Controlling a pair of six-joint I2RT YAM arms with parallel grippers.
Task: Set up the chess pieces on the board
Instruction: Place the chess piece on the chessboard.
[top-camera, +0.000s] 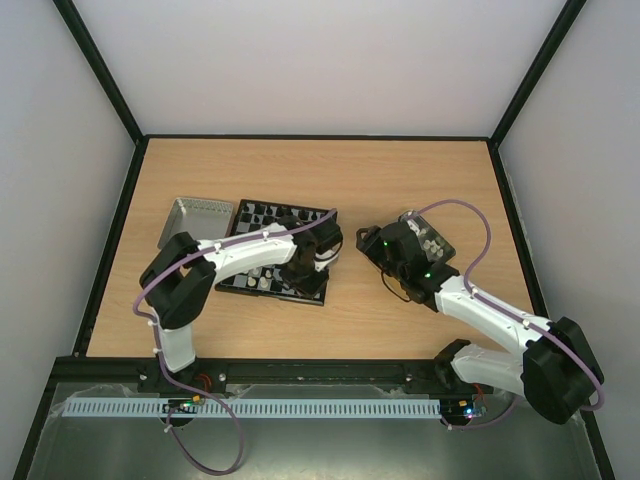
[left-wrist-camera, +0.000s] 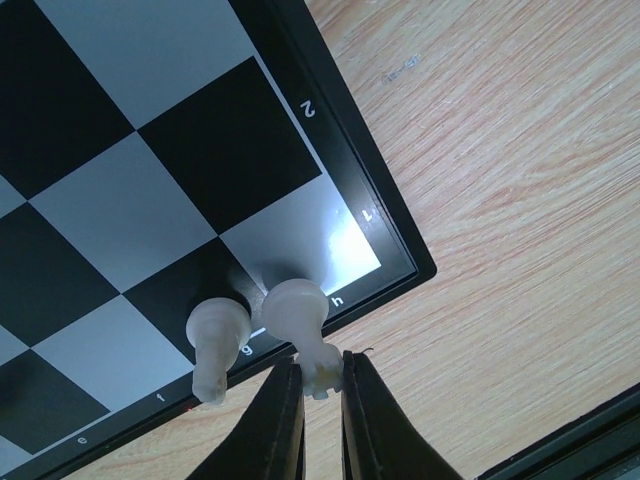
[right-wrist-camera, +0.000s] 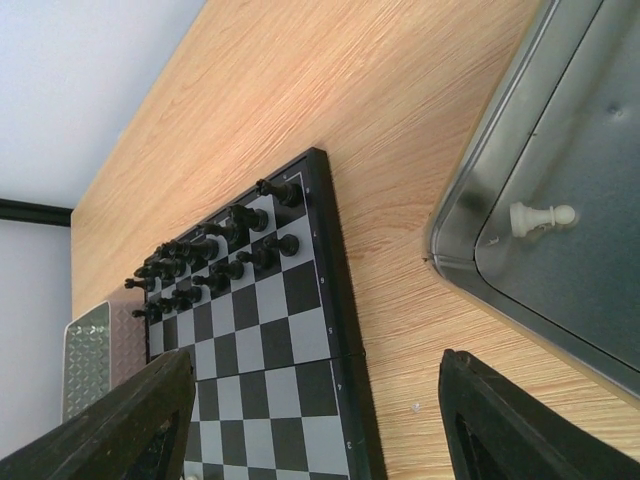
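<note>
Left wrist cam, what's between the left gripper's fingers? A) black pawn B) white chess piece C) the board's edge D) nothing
B: the left gripper is shut on the top of a white chess piece, which leans over the h corner of the board.

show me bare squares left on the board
The middle rows of the board are bare, bordered by the black pieces, whose two rows are crowded. Its corner is tight: the left tool holds a white piece beside a second white piece.

White pieces (left-wrist-camera: 218, 335), maybe pawns, at board (left-wrist-camera: 190, 150) corner
</note>
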